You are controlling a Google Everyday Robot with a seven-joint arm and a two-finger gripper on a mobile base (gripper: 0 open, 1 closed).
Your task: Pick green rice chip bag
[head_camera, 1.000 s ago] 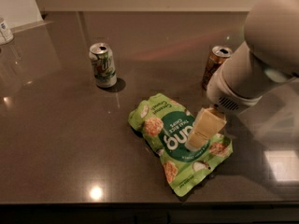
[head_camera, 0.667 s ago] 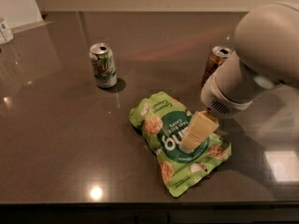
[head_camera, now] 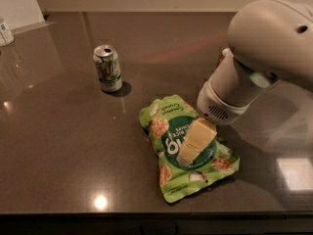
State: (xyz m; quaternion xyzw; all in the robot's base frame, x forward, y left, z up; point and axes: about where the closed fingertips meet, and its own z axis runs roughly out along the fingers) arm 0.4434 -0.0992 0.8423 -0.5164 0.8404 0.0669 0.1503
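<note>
The green rice chip bag point(head_camera: 172, 176) lies flat on the dark tabletop point(head_camera: 63, 146), near its front edge, with its dark-green circle and white lettering facing up. My gripper point(head_camera: 188, 153) hangs from the big white arm point(head_camera: 264, 48) that comes in from the upper right. Its cream-coloured tip is down over the middle of the bag, on or just above the dark-green circle. It hides part of the lettering.
A green-and-white soda can point(head_camera: 108, 68) stands upright at the back left of the bag. A sliver of a brown can point(head_camera: 221, 58) shows behind the arm. A small white container point(head_camera: 5, 32) stands at the far left edge. A wall runs along the back.
The arm has moved left and forward, lower over the bag, and now covers most of the brown can. The bag has turned slightly, and the soda can has not moved.
</note>
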